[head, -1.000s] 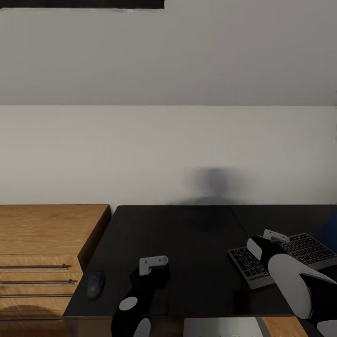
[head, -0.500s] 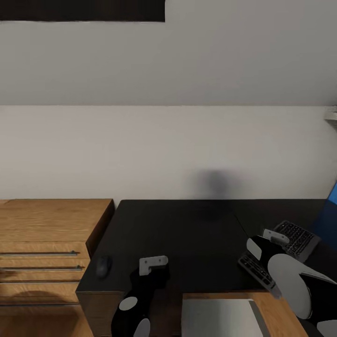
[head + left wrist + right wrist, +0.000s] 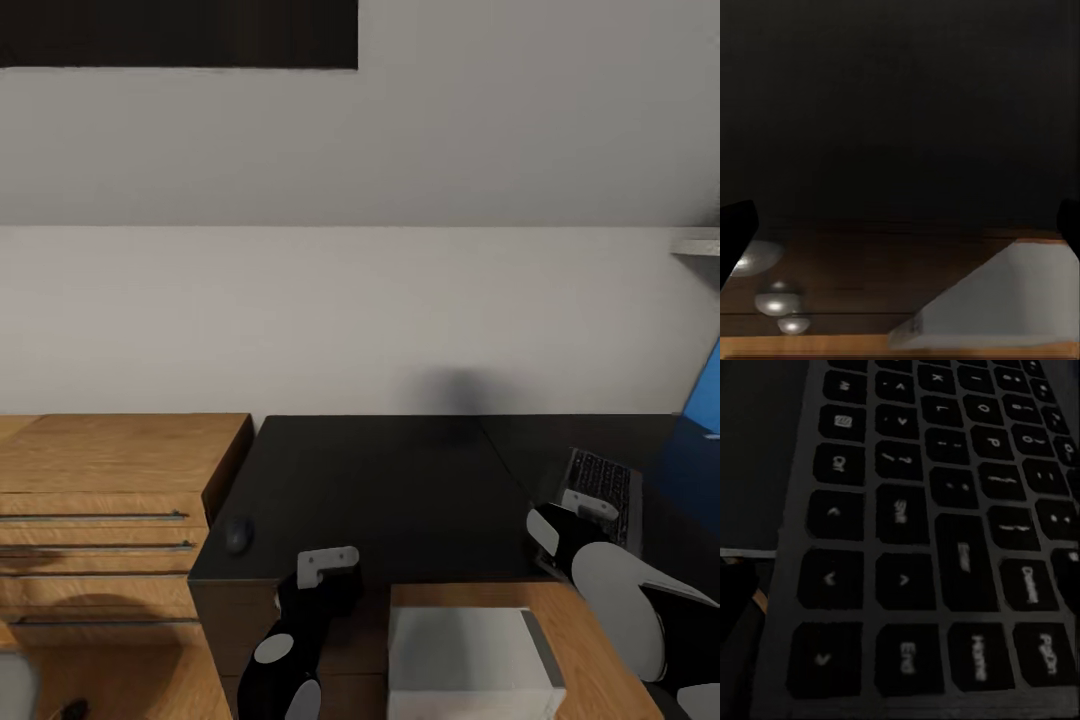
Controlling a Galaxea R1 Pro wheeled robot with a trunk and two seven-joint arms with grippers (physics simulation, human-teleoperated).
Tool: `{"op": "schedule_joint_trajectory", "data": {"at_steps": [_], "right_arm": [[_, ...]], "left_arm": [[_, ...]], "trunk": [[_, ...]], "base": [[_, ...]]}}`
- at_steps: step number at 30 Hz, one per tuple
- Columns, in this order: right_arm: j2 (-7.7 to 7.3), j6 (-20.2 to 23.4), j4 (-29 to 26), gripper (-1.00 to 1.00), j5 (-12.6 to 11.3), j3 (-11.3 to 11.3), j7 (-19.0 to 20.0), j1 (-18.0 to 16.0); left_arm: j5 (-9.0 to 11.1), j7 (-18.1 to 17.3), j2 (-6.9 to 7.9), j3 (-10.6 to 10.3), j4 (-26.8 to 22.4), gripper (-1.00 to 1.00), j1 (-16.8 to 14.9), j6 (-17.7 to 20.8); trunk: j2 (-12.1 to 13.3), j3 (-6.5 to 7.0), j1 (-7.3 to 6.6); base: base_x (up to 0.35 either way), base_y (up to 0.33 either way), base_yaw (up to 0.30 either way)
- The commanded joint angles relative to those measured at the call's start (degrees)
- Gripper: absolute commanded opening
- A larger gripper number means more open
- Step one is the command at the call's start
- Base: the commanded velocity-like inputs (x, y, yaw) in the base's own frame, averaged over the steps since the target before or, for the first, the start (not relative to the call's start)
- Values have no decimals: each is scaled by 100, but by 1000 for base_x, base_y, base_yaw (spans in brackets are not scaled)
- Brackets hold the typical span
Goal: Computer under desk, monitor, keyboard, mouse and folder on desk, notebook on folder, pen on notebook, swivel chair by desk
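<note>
The black-topped desk [image 3: 400, 470] stands against the pale wall. A small dark mouse [image 3: 237, 535] lies near the desk's front left corner. The keyboard [image 3: 600, 485] lies on the right part of the desk, its long side running away from me. My right gripper [image 3: 900, 585] hovers just above the keyboard's [image 3: 937, 532] arrow-key end, its dark fingertips wide apart, open. The light grey computer [image 3: 470, 660] stands on the floor under the desk's front edge. My left gripper [image 3: 900, 225] is open above the desk's front edge, facing the computer [image 3: 1005, 300].
An oak dresser [image 3: 100, 500] with bar handles adjoins the desk's left end. A bright blue panel [image 3: 705, 390] shows at the right edge, behind the keyboard. Round silver knobs [image 3: 776, 300] show in the left wrist view. Oak floor [image 3: 590, 650] lies around the computer.
The camera has backed away: desk and dresser moved up the picture and the computer came into view. The keyboard has swung round on the desk, from lying crosswise to pointing away from me.
</note>
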Motion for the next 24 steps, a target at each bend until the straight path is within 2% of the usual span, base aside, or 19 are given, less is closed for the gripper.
{"op": "schedule_joint_trajectory", "data": {"at_steps": [1,4,8,24], "right_arm": [[34,27,-15,100,-59,39,-25,-1],[65,26,-18,100,-30,39,-28,-1],[75,26,-18,100,130,32,-30,-1],[83,26,-18,100,160,30,-30,-1]], "left_arm": [[60,57,0,-6,-6,100,-7,10],[59,57,0,-8,-6,100,-7,10],[59,57,0,-4,-6,100,-9,10],[60,57,0,-17,-6,100,-8,10]], "trunk": [[-4,-6,-2],[-4,-6,-2],[-4,-6,-2],[-4,-6,-2]], "base": [[-276,0,0],[-301,0,0],[-174,0,0],[-10,0,0]]}}
